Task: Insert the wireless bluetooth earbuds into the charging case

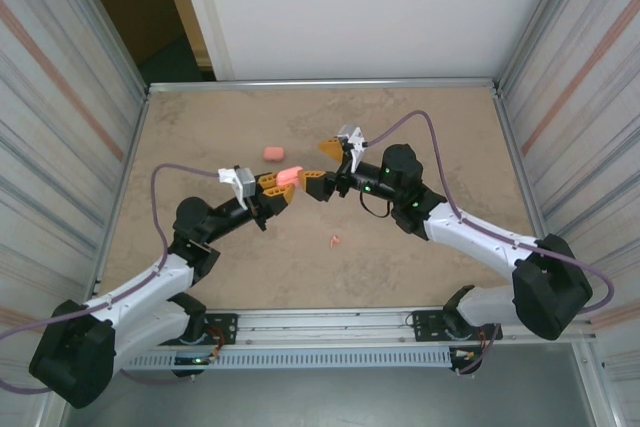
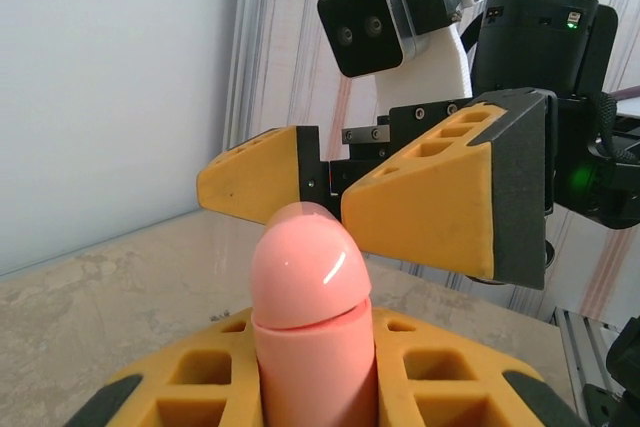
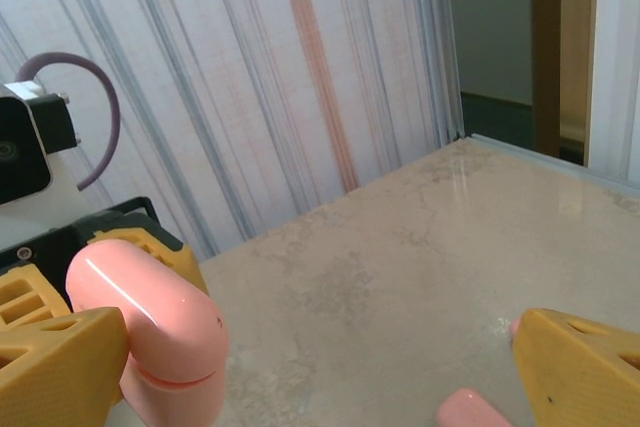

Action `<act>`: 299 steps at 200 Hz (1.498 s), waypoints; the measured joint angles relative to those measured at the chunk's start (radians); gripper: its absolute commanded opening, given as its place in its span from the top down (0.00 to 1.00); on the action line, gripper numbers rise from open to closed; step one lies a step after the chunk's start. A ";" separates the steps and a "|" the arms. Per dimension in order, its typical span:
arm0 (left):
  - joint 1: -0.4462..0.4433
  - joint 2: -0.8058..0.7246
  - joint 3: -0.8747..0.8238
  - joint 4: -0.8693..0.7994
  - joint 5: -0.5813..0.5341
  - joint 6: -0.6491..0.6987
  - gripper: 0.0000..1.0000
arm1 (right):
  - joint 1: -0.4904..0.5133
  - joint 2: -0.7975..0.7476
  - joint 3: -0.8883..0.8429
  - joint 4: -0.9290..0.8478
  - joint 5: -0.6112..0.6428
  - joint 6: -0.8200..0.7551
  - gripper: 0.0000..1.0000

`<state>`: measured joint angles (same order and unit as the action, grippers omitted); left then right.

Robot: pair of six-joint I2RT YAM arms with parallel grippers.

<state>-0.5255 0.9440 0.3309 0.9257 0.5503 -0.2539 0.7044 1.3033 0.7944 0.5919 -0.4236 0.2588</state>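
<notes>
I have a pink charging case pinched in the left gripper, raised off the table; one earbud lies loose below.
The earbud, a tiny salmon-pink piece, sits on the table nearer the arm bases, well apart from both grippers. The held case points sideways with its lid seam closed. My right gripper faces it with jaws spread wide, one finger just beside the case. A second pink case rests on the table beyond.
</notes>
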 measured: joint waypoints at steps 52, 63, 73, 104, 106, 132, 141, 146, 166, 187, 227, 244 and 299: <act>-0.016 -0.009 0.000 -0.013 0.036 0.016 1.00 | -0.016 0.023 0.034 0.000 0.012 0.000 0.03; -0.018 -0.015 0.000 -0.013 0.039 0.019 1.00 | -0.018 0.026 0.034 -0.002 0.011 0.000 0.03; -0.018 -0.018 0.000 -0.015 0.040 0.021 1.00 | -0.018 0.027 0.034 -0.002 0.011 0.000 0.03; -0.018 -0.021 0.000 -0.025 0.039 0.033 1.00 | -0.020 0.011 0.034 -0.019 0.012 0.000 0.02; -0.018 -0.021 0.000 -0.027 0.039 0.033 1.00 | -0.021 0.009 0.034 -0.022 0.012 0.000 0.02; -0.018 -0.021 0.000 -0.047 0.033 0.048 1.00 | -0.026 -0.059 0.034 -0.077 0.031 -0.005 0.02; -0.018 -0.026 0.000 -0.057 0.031 0.050 1.00 | -0.026 -0.092 0.034 -0.103 0.043 -0.007 0.01; -0.018 -0.031 0.000 -0.064 0.030 0.052 1.00 | -0.026 -0.111 0.033 -0.121 0.052 -0.008 0.01; -0.018 -0.060 0.000 -0.095 0.024 0.067 1.00 | -0.035 -0.188 0.032 -0.208 0.088 -0.009 0.02; -0.018 -0.101 0.000 -0.137 0.013 0.087 1.00 | -0.054 -0.246 0.032 -0.319 0.132 -0.008 0.03; -0.018 -0.185 0.000 -0.220 -0.013 0.124 1.00 | -0.070 -0.289 0.017 -0.525 0.196 -0.008 0.03; -0.018 -0.211 0.000 -0.245 -0.023 0.132 1.00 | -0.070 -0.293 -0.002 -0.596 0.215 -0.009 0.05; -0.018 -0.240 0.000 -0.286 -0.029 0.147 1.00 | -0.071 -0.279 -0.047 -0.751 0.221 -0.009 0.11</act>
<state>-0.5438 0.7044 0.3305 0.6392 0.5217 -0.1066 0.6334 1.0241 0.7471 -0.1593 -0.2024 0.2501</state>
